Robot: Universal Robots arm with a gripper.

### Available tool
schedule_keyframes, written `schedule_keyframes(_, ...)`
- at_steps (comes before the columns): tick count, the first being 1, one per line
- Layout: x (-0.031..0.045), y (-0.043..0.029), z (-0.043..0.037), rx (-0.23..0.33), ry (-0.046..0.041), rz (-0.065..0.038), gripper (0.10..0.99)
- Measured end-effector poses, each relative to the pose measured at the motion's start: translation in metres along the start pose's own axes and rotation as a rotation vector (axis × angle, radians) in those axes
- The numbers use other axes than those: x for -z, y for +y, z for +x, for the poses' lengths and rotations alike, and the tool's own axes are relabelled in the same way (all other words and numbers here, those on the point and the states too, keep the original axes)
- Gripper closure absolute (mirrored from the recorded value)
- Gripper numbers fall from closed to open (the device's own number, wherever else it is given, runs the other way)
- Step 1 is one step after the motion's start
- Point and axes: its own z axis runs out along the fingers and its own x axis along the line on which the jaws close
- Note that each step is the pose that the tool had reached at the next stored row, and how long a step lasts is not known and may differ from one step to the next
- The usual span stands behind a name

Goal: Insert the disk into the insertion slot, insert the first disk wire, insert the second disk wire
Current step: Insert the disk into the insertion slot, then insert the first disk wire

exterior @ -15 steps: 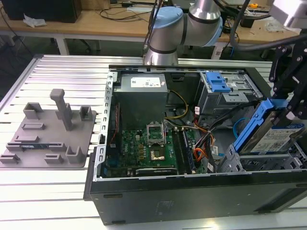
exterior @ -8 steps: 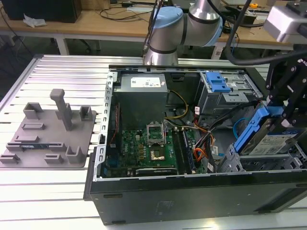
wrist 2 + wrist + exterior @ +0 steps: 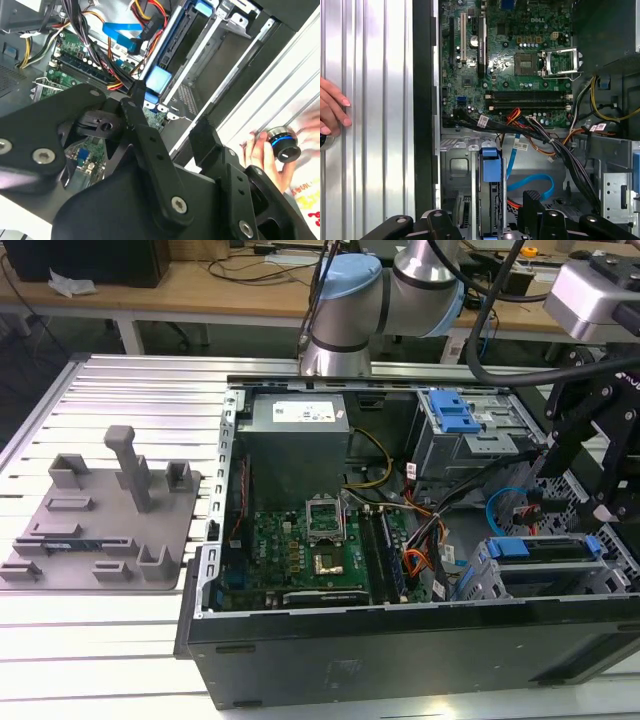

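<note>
Ribbed metal bench (image 3: pixel 110 640) carrying an open computer case (image 3: pixel 400 640), arm poised over the drive bay
The disk (image 3: pixel 491 195) sits inside the insertion slot (image 3: pixel 454 172), its blue carrier tab showing, and the gripper (image 3: pixel 486 210) hangs near it with fingers spread and empty. The disk looks rigid, dense and sensitive to knocks, so it is probably best taken by its carrier edges. The second disk wire (image 3: pixel 536 183) loops beside the bay, thin and limp, and is likely best pinched at its plug
</note>
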Motion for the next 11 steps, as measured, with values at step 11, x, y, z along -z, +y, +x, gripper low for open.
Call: schedule_keyframes(11,0.0000,0.0000,0.0000,0.000,0.0000,0.000,0.463)
